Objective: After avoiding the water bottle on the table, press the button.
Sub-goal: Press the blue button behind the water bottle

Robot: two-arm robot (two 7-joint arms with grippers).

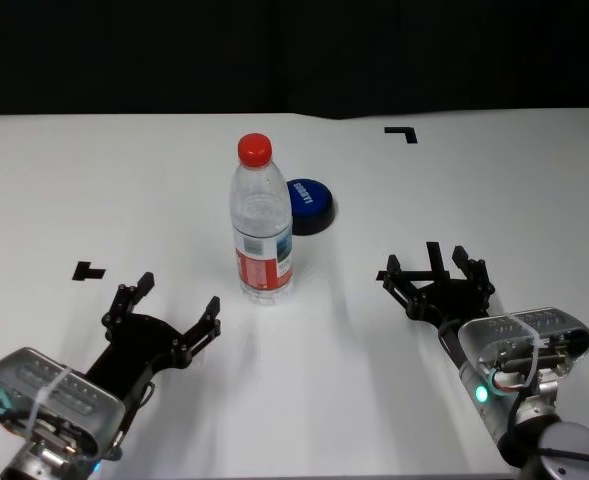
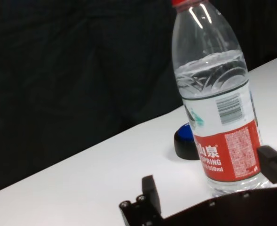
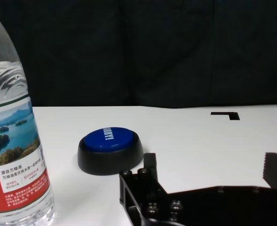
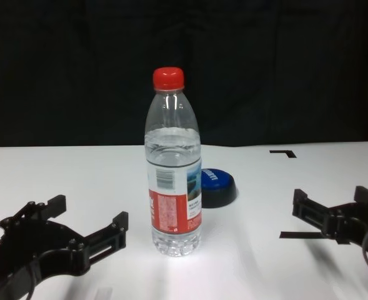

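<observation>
A clear water bottle (image 1: 264, 220) with a red cap stands upright mid-table (image 1: 74, 180). Just behind it and to its right sits the low blue button (image 1: 309, 205) on its black base, partly hidden by the bottle in the chest view (image 4: 216, 184). My left gripper (image 1: 174, 300) rests open, near and left of the bottle, which stands in the right part of the left wrist view (image 2: 218, 117). My right gripper (image 1: 434, 265) is open too, to the right of the bottle and nearer me than the button. The right wrist view has the button (image 3: 109, 146) ahead and the bottle (image 3: 11, 141) off to one side.
Black tape marks lie at the far right (image 1: 402, 132) and at the left (image 1: 87, 270) of the white table. Bare surface separates the right gripper from the button. A dark backdrop stands behind the table's far edge.
</observation>
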